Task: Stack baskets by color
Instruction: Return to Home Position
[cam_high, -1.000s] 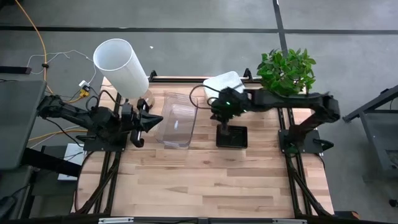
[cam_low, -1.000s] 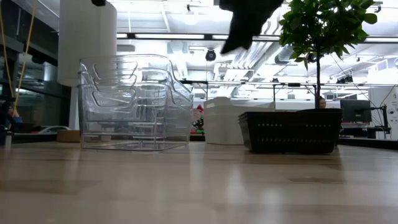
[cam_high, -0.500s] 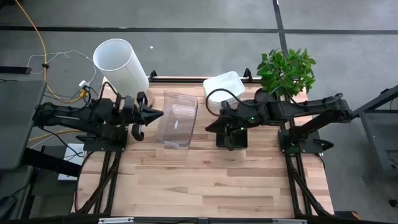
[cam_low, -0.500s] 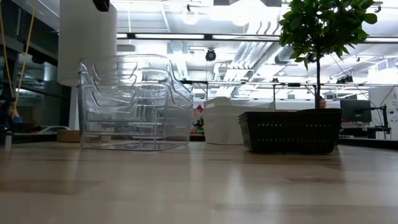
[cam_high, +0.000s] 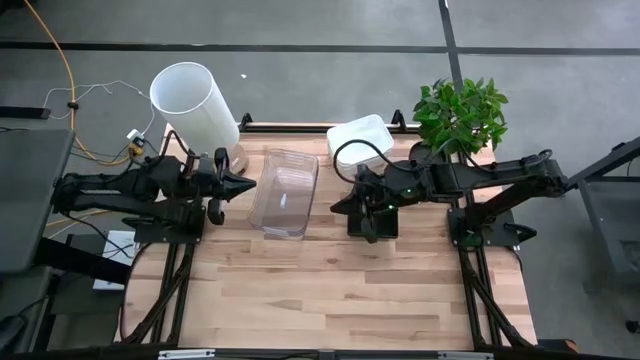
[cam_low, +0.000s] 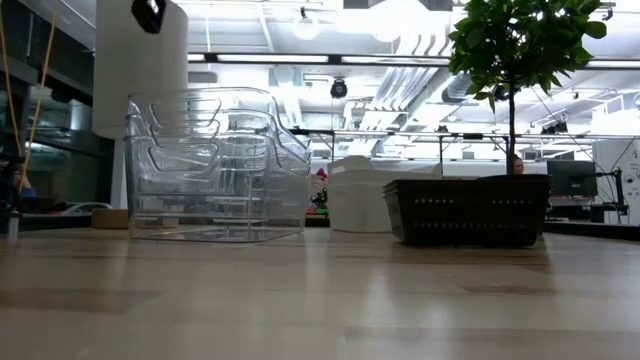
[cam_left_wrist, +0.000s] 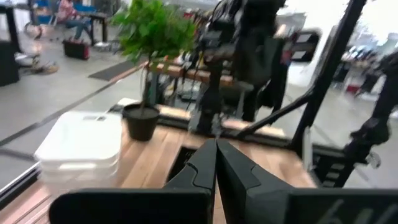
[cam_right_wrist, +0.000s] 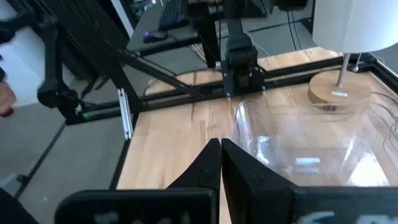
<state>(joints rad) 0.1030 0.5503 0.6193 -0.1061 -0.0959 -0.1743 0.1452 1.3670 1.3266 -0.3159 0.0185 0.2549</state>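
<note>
three clear baskets (cam_low: 215, 165), perhaps three white baskets (cam_left_wrist: 81, 146)

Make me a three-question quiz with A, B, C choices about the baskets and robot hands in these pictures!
1. Where are the white baskets? A. beside the plant B. on the floor C. on a chair
2. How many basket stacks are there? A. one B. three C. five
3. The left gripper and right gripper are: A. shut and empty B. wide open C. holding baskets
Answers: 1 A, the high view shows them next to it. 2 B, clear baskets, white baskets, black baskets. 3 A, each wrist view shows fingers pressed together.
</note>
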